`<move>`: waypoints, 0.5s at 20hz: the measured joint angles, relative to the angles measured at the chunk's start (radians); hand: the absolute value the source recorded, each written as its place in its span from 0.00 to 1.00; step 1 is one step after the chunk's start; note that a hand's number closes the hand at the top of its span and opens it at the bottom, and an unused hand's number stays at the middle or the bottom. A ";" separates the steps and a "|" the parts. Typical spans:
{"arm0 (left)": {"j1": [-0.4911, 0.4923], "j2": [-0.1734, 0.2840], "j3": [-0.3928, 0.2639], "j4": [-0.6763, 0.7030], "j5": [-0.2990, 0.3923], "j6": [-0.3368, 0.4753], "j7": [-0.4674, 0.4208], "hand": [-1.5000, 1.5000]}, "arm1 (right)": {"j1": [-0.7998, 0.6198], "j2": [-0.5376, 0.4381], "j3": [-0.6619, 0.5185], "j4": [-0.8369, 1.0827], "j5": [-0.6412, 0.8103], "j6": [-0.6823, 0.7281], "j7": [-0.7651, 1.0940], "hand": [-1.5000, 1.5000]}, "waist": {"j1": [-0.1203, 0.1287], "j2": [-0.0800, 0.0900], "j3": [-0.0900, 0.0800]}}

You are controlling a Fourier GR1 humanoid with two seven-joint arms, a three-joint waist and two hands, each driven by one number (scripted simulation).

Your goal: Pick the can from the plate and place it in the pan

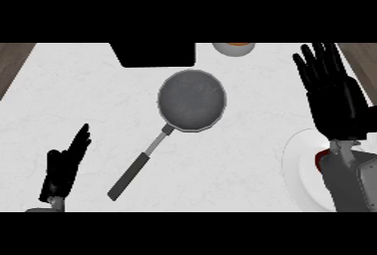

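While the right hand (331, 94) hovers spread above the plate (298, 169), the can (320, 160) — barely visible, probably light, rigid, slippery — wants gripping around its sides.

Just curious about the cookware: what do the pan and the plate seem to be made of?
The pan looks like dull grey metal, matte inside, with a lighter metal neck and a black, perhaps plastic, handle. The plate looks like smooth white ceramic, though plain white plastic would look the same.
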 measured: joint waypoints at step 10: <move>-0.001 0.057 0.009 -0.110 -0.060 0.025 0.002 0.50 | 0.216 -0.277 -0.253 0.243 0.077 0.032 0.015 0.00 | -0.015 0.002 -0.004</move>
